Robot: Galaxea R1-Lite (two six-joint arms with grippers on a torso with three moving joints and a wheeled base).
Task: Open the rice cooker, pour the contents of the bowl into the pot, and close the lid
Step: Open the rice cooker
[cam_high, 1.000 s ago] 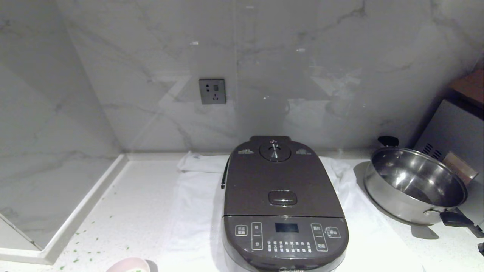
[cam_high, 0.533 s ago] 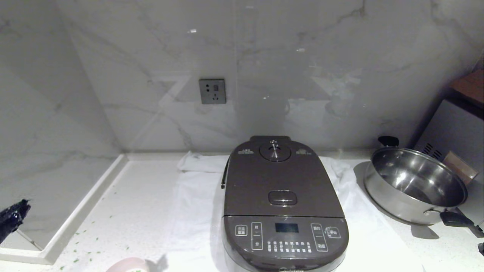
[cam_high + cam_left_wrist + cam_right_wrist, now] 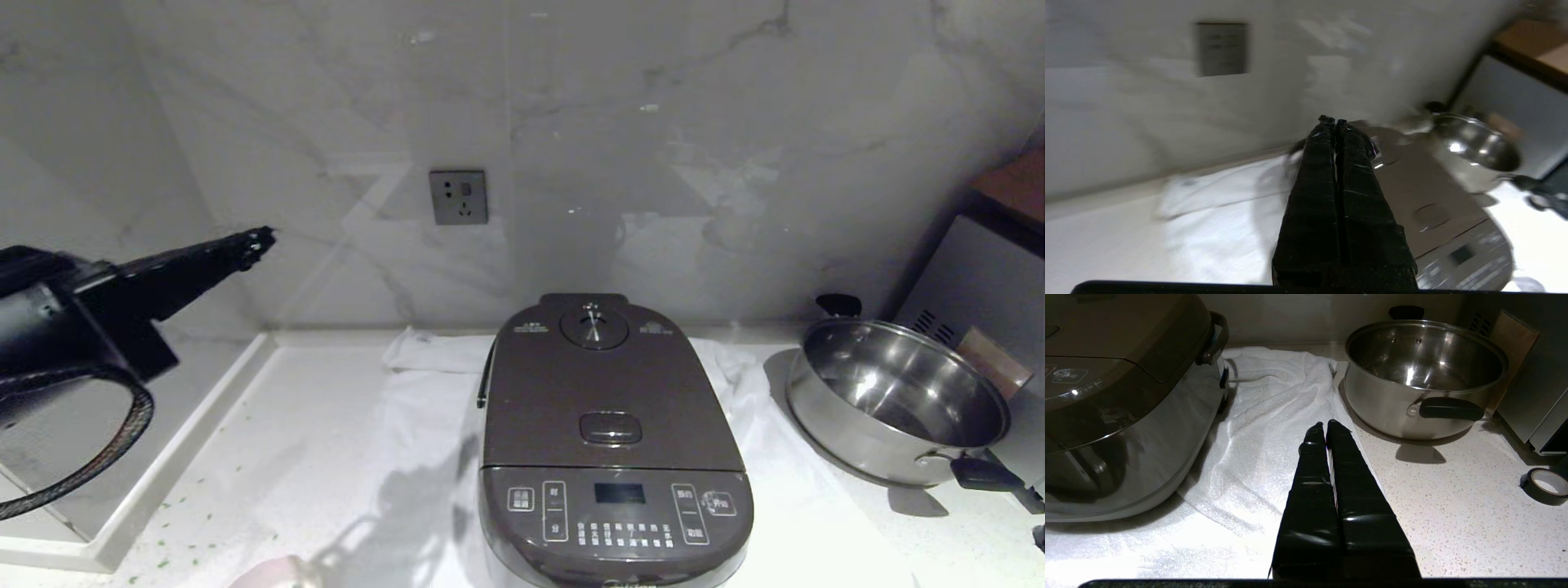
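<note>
1. The rice cooker (image 3: 612,441) sits on a white towel (image 3: 424,425), right in front. Its lid (image 3: 600,392) is down, so opening it is the first job.
2. The left gripper (image 3: 257,238) is up in the air, off to the left of the cooker, and well apart from it. Its fingers are pressed tight together and hold nothing.
3. Aim the tip at the oblong button (image 3: 610,427) near the front of the lid.
4. Press straight down and gently, so the cooker does not slide on the towel.
5. The pink bowl (image 3: 273,572) peeks in at the bottom edge. Do not bump it.
6. The right gripper (image 3: 1325,425) is squeezed shut and empty, low beside the steel pan (image 3: 1425,371).
</note>
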